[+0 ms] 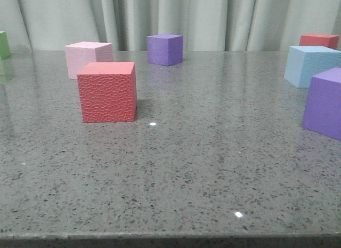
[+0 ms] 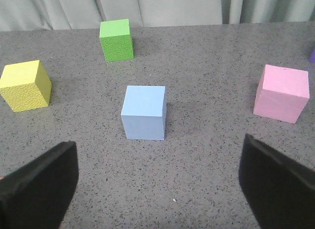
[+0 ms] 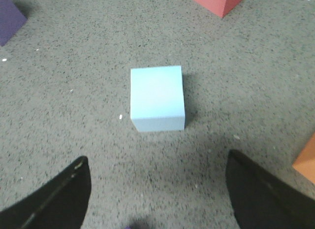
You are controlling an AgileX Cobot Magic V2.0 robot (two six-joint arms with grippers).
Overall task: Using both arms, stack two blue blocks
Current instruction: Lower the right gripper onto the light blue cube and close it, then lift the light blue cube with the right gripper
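One sky-blue block [image 1: 311,65] stands at the right of the table in the front view, behind a purple cube [image 1: 325,102]. It also shows in the right wrist view [image 3: 157,98], ahead of my right gripper [image 3: 157,189], which is open and empty above the table. The other blue block [image 2: 143,112] shows only in the left wrist view, ahead of my left gripper [image 2: 157,182], also open and empty. Neither gripper shows in the front view.
Front view: a red cube [image 1: 107,91] left of centre, a pink cube [image 1: 88,57] behind it, a purple cube [image 1: 165,49] at the back, a red cube [image 1: 319,40] far right, a green cube [image 1: 4,44] far left. Left wrist view: yellow [image 2: 25,85], green [image 2: 116,39] and pink [image 2: 281,92] cubes.
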